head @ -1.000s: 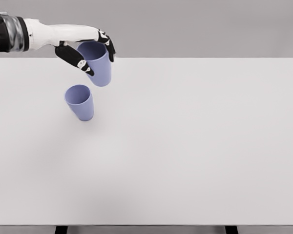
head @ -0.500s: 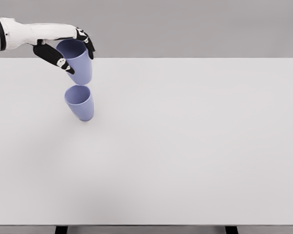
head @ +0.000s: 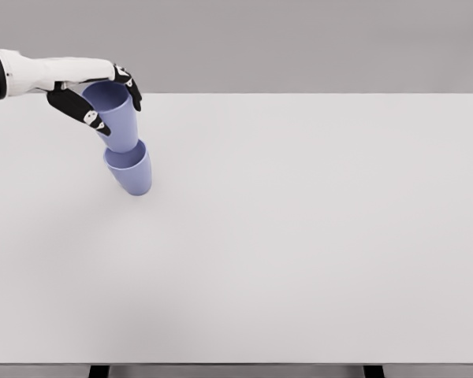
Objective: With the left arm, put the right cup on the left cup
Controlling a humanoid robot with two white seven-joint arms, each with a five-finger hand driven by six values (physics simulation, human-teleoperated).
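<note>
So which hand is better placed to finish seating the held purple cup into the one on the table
Left. The left hand already grips the upper purple plastic cup, its base entering the lower purple cup on the white table. No right arm shows.

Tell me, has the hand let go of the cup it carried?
No, the left hand grips the upper cup, its base entering the lower cup.

bright, even light | soft faint shadows on table [head: 299, 236] | slightly soft, perhaps compression blur

Two lavender-blue cups [head: 128, 157], white table [head: 299, 236], black-fingered white hand [head: 91, 98]
</note>
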